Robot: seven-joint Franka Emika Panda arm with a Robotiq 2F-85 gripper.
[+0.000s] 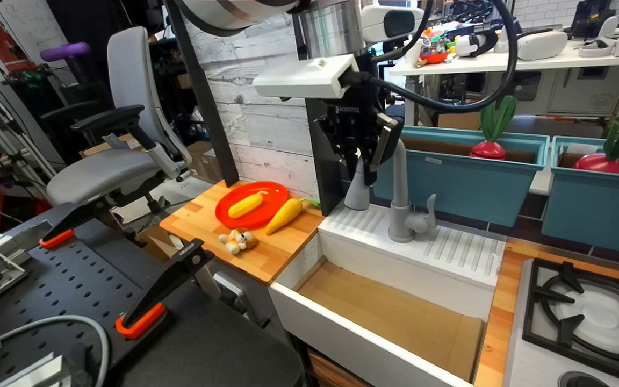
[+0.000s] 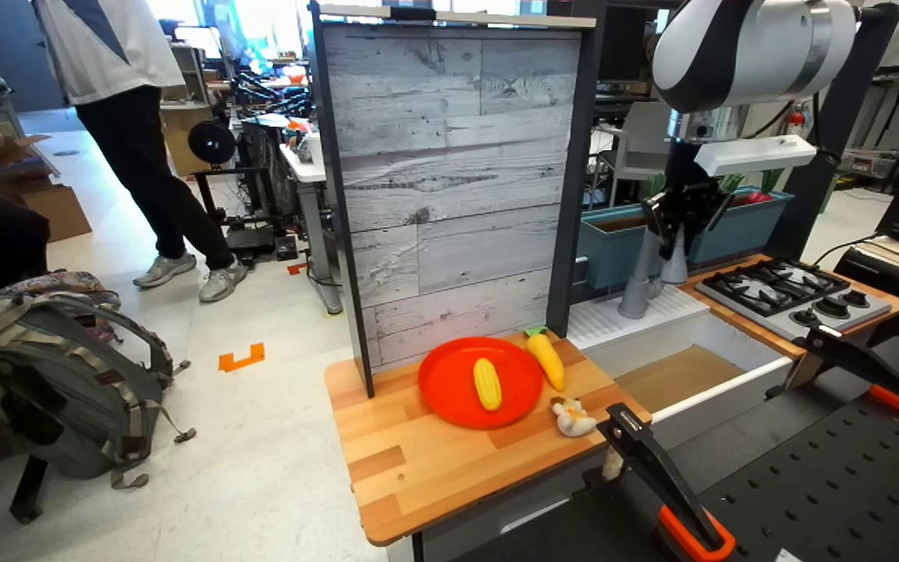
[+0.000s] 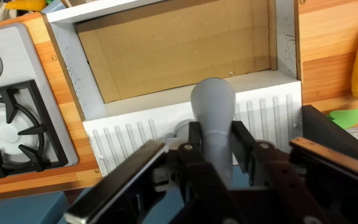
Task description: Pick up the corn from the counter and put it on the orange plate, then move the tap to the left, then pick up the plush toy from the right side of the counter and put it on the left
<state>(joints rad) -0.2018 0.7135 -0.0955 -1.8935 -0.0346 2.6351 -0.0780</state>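
The yellow corn (image 1: 245, 206) lies on the orange plate (image 1: 273, 198). Both also show in an exterior view, the corn (image 2: 487, 384) on the plate (image 2: 448, 390), on the wooden counter. The cream-beige plush toy (image 1: 237, 241), with brown patches, lies on the counter in front of the plate; it also shows here (image 2: 573, 417). The grey tap (image 1: 401, 188) stands on the white ridged board behind the basin. My gripper (image 1: 360, 166) points down and is shut on the tap's spout. In the wrist view the fingertips (image 3: 215, 127) press both sides of the spout (image 3: 213, 96).
An orange-yellow tapered piece (image 1: 285, 216) with a green leaf lies against the plate's right side. A white basin (image 1: 358, 349) with a cardboard floor is in front of the tap. A stove (image 1: 546, 352) and blue planters (image 1: 449, 185) are near. A dark post (image 1: 326, 185) stands close to the gripper.
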